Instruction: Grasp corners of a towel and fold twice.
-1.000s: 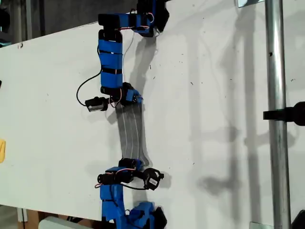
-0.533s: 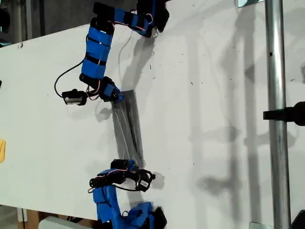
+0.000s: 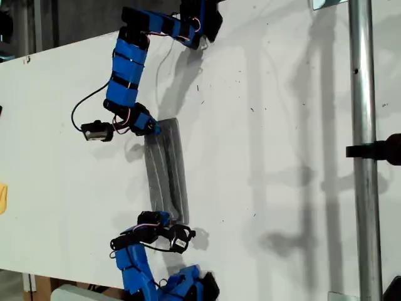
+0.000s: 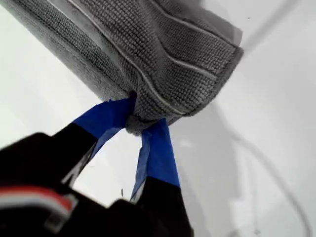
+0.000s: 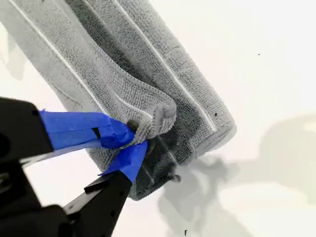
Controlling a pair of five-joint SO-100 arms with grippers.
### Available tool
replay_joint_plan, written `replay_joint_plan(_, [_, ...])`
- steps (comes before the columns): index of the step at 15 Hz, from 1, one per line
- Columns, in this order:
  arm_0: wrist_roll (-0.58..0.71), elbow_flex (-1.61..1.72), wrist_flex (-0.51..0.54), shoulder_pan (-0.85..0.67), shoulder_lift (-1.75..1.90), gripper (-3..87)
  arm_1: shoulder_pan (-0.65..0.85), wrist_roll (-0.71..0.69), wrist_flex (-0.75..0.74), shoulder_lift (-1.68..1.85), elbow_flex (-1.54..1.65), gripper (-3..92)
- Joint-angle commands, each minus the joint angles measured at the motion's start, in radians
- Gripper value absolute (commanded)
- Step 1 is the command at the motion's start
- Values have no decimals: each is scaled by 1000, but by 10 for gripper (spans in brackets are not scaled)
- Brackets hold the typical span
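Towel (image 3: 166,166): folded to a narrow strip on bench (image 3: 282,157). First gripper (image 4: 138,126) and second gripper (image 5: 132,140) jaws each clamped on an end. Second fold remaining, by appearance.

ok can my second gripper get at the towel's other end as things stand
Probably not: my second gripper is shut on a fold of the towel at its own end, and my first gripper pinches the other end.
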Motion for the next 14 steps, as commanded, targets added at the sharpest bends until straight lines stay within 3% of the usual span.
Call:
replay_joint_plan(1, [-46, 9, -15, 58, 6, -26, -52, 46, -17, -3, -2, -2])
replay_joint_plan(4, [-107, 130, -130, 89, -9, -26, -61, 72, -43, -55, 21, -2])
replay_joint_plan(7, [-123, 163, -166, 72, -57, -19, -52, 75, -34, -89, 14, 25])
replay_joint_plan(8, [-150, 155, -130, 58, -58, 91, -55, 75, 11, -92, -6, 199])
replay_joint_plan(10, [-169, 112, -18, 41, -37, 423, -61, 64, 114, -44, -35, 414])
replay_joint_plan(14, [-169, 57, 143, 6, 97, 467, -6, 61, 295, 129, -15, 463])
